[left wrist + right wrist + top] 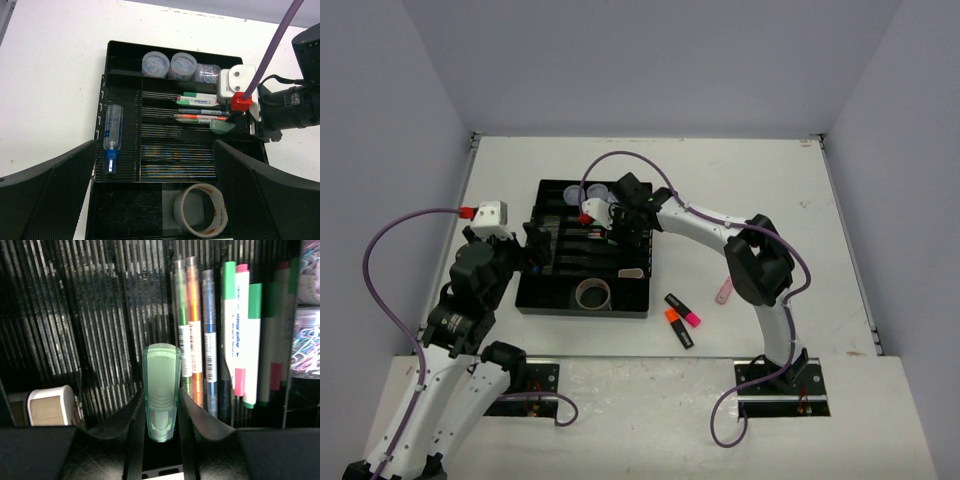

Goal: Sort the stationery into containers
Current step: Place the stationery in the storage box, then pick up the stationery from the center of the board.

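The black organiser tray (532,300) lies left of centre. My right gripper (161,412) is shut on a green highlighter (161,385) and holds it just above the tray's ribbed slots (75,315), next to thin pens (192,340) and markers (240,330). The highlighter also shows in the left wrist view (222,126). My left gripper (155,200) is open and empty over the tray's near-left part. In the tray lie a grey tape roll (202,210), a blue-capped tube (112,135) and three clear tubs (170,65).
An orange highlighter (677,328) and a pink highlighter (684,311) lie on the table right of the tray. A small pink item (724,291) lies further right. A beige block (50,407) sits in the tray beside my right gripper.
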Controlling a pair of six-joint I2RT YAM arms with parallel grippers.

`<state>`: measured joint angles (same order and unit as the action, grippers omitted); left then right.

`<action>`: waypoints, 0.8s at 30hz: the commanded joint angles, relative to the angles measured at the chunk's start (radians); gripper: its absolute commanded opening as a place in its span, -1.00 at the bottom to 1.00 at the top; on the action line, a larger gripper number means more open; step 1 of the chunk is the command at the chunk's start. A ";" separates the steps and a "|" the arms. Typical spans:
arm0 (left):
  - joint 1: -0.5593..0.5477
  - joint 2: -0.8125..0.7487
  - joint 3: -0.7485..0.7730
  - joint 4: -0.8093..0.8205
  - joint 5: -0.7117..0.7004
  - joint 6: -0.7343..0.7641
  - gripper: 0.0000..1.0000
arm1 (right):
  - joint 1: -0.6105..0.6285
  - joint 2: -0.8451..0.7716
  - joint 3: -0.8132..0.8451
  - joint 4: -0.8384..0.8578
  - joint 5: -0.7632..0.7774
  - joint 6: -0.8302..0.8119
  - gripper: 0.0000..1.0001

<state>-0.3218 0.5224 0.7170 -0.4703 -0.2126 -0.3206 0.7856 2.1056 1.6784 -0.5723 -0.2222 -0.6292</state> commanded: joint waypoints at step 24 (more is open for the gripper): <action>0.007 -0.007 -0.002 0.058 0.041 0.031 1.00 | -0.205 -0.532 -0.405 0.297 0.046 0.608 -0.33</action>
<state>-0.3218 0.5240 0.7166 -0.4492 -0.1646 -0.3103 0.7027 1.8280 1.4103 -0.4813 -0.2664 -0.3931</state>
